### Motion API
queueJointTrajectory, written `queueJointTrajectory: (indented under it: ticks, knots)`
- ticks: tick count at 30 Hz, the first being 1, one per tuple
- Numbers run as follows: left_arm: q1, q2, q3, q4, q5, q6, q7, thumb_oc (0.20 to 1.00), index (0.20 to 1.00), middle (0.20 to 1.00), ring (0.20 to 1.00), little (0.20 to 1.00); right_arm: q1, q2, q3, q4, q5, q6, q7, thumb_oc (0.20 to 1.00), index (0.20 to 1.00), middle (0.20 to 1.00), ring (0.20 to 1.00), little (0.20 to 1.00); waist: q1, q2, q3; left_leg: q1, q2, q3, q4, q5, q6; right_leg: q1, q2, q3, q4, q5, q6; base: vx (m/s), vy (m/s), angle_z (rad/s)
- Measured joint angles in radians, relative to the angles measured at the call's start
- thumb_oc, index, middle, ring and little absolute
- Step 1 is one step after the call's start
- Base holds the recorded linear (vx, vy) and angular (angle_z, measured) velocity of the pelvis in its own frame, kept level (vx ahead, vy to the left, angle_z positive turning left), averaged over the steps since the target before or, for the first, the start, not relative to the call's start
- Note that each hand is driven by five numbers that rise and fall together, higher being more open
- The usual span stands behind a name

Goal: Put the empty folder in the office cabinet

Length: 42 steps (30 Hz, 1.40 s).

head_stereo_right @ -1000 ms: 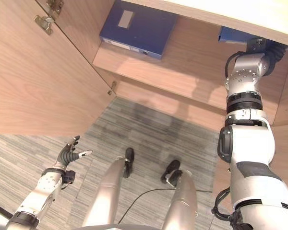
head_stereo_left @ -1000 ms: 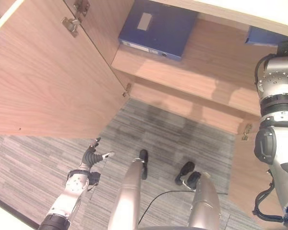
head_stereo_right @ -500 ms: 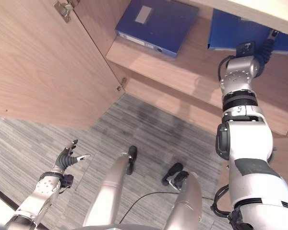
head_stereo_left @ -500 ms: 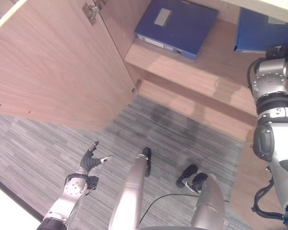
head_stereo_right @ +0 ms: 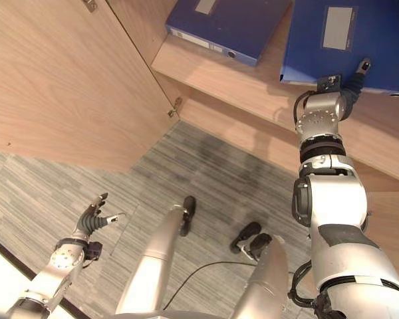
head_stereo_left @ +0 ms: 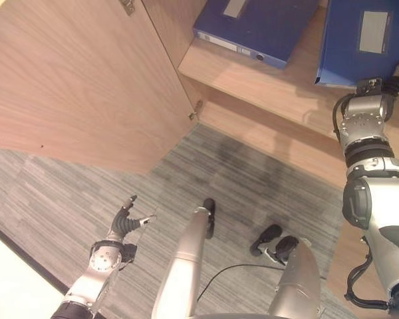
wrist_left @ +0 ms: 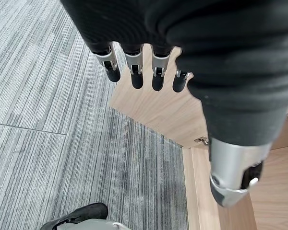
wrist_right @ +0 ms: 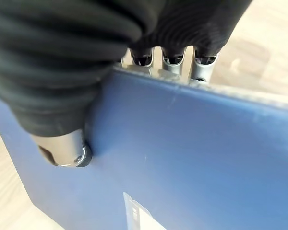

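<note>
A blue folder [head_stereo_right: 346, 40] with a grey label stands tilted on the cabinet shelf [head_stereo_left: 279, 86], at its right side. My right hand [head_stereo_right: 354, 74] reaches up to the folder's lower edge. In the right wrist view my thumb [wrist_right: 62, 143] presses on the blue cover [wrist_right: 182, 158], and my fingers [wrist_right: 173, 60] curl over its edge behind it, so the hand pinches the folder. My left hand [head_stereo_left: 123, 222] hangs low over the carpet with straight fingers [wrist_left: 134, 72] and holds nothing.
A second blue folder [head_stereo_left: 259, 26] lies flat on the same shelf to the left. The cabinet's left door [head_stereo_left: 73, 80] stands wide open beside my left arm. Grey striped carpet [head_stereo_left: 253, 179] covers the floor in front of the cabinet.
The whole picture has shifted, so the camera moved and more of the held folder now shows. My right hand stays on the folder. The left hand has hardly moved.
</note>
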Motion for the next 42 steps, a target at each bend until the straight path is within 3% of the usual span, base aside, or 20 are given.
queueJointTrajectory:
  ticks: [7, 8, 9, 10, 16, 22, 25, 30, 36, 38, 39, 42]
  knots:
    - [-0.001, 0.0, 0.0, -0.008, 0.0, 0.001, 0.0, 1.0, 1.0, 1.0, 1.0, 1.0, 0.0, 0.008, -0.016, -0.009, 0.007, -0.05, 0.002, 0.2, 0.2, 0.2, 0.2, 0.2, 0.001, 0.024, -0.011, -0.002, -0.001, 0.011, -0.001, -0.003, 0.001, -0.016, -0.002, 0.014, 0.006, -0.003, 0.003, 0.0, 0.001, -0.01]
    - [-0.001, 0.0, 0.0, -0.008, 0.0, 0.0, -0.001, 1.0, 1.0, 1.0, 1.0, 1.0, 0.0, 0.01, -0.018, -0.014, 0.007, -0.054, 0.002, 0.464, 0.464, 0.464, 0.464, 0.464, 0.001, 0.027, -0.012, -0.002, -0.001, 0.011, 0.0, -0.004, 0.002, -0.016, -0.003, 0.014, 0.007, -0.004, 0.004, 0.0, 0.0, 0.0]
    - [-0.001, 0.001, 0.0, -0.009, 0.0, 0.001, -0.002, 1.0, 1.0, 1.0, 1.0, 1.0, 0.004, 0.014, -0.025, -0.028, 0.007, -0.057, 0.006, 0.931, 0.931, 0.931, 0.931, 0.931, 0.002, 0.03, -0.013, -0.002, -0.001, 0.011, 0.0, -0.005, 0.001, -0.016, -0.003, 0.014, 0.008, -0.005, 0.004, 0.0, 0.0, 0.0]
    - [-0.001, 0.001, 0.0, -0.012, 0.0, 0.001, -0.002, 1.0, 1.0, 1.0, 1.0, 1.0, 0.017, 0.024, -0.033, -0.061, 0.008, -0.059, 0.015, 1.0, 1.0, 1.0, 1.0, 1.0, 0.002, 0.033, -0.013, -0.001, -0.001, 0.011, 0.0, -0.005, 0.001, -0.016, -0.003, 0.014, 0.009, -0.005, 0.004, 0.0, 0.0, 0.0]
    - [-0.002, 0.001, 0.001, -0.012, -0.002, 0.0, -0.021, 1.0, 1.0, 1.0, 1.0, 1.0, 0.029, 0.025, -0.027, -0.082, 0.04, -0.063, 0.082, 1.0, 1.0, 1.0, 1.0, 1.0, 0.015, 0.052, -0.021, 0.003, -0.003, 0.009, 0.008, -0.011, -0.002, -0.01, -0.009, 0.014, 0.023, -0.013, 0.008, 0.01, 0.004, 0.02]
    - [0.0, 0.005, 0.003, -0.011, -0.029, -0.001, -0.04, 1.0, 1.0, 1.0, 1.0, 1.0, 0.027, -0.05, 0.072, 0.005, 0.024, 0.029, 0.134, 1.0, 1.0, 1.0, 1.0, 1.0, 0.017, 0.052, -0.023, 0.017, -0.002, 0.006, 0.007, -0.011, -0.002, 0.006, -0.009, 0.012, 0.023, -0.013, 0.01, 0.0, -0.006, 0.0]
    - [0.01, 0.01, 0.005, -0.011, -0.029, -0.009, -0.057, 1.0, 1.0, 1.0, 1.0, 1.0, -0.015, -0.15, 0.333, 0.186, -0.179, 0.22, 0.163, 1.0, 1.0, 1.0, 1.0, 1.0, -0.003, 0.037, -0.031, 0.023, -0.002, 0.004, 0.005, -0.011, -0.002, 0.014, -0.008, 0.009, 0.02, -0.011, 0.013, 0.0, -0.011, 0.0]
    - [0.024, 0.048, 0.007, -0.012, -0.036, -0.017, -0.092, 1.0, 1.0, 1.0, 1.0, 1.0, -0.047, -0.202, 0.482, 0.232, -0.454, 0.382, 0.261, 1.0, 1.0, 1.0, 1.0, 1.0, -0.034, 0.01, -0.047, 0.046, 0.003, 0.008, -0.011, -0.011, -0.002, 0.034, 0.005, 0.01, -0.005, -0.004, 0.023, 0.01, 0.006, -0.05]
    - [0.056, 0.096, 0.014, -0.012, -0.026, -0.017, -0.129, 1.0, 1.0, 1.0, 1.0, 1.0, -0.051, -0.249, 0.602, 0.261, -0.769, 0.466, 0.352, 1.0, 1.0, 1.0, 1.0, 1.0, -0.045, -0.004, -0.055, 0.08, 0.006, 0.026, -0.068, -0.002, 0.002, 0.063, 0.023, 0.011, -0.082, 0.037, 0.037, 0.0, 0.008, -0.09]
    - [0.057, 0.136, 0.016, -0.013, -0.02, -0.018, -0.152, 1.0, 1.0, 1.0, 1.0, 1.0, -0.048, -0.25, 0.612, 0.261, -0.823, 0.477, 0.413, 1.0, 1.0, 1.0, 1.0, 1.0, -0.043, -0.003, -0.055, 0.124, 0.002, 0.045, -0.145, 0.029, 0.001, 0.09, 0.03, 0.011, -0.149, 0.067, 0.046, 0.0, 0.028, -0.12]
    - [0.058, 0.168, 0.017, -0.016, -0.02, -0.018, -0.172, 1.0, 1.0, 1.0, 1.0, 1.0, -0.042, -0.251, 0.676, 0.261, -0.866, 0.48, 0.458, 1.0, 1.0, 1.0, 1.0, 1.0, -0.036, -0.002, -0.055, 0.147, 0.002, 0.052, -0.187, 0.044, -0.001, 0.106, 0.037, 0.009, -0.186, 0.082, 0.048, 0.0, 0.031, -0.1]
    - [0.059, 0.17, 0.02, -0.021, -0.02, -0.018, -0.193, 1.0, 1.0, 1.0, 1.0, 1.0, -0.024, -0.25, 0.757, 0.261, -0.984, 0.483, 0.536, 1.0, 1.0, 1.0, 1.0, 1.0, -0.019, 0.005, -0.051, 0.19, 0.0, 0.065, -0.255, 0.068, -0.001, 0.135, 0.048, 0.009, -0.243, 0.107, 0.055, 0.01, 0.017, -0.08]
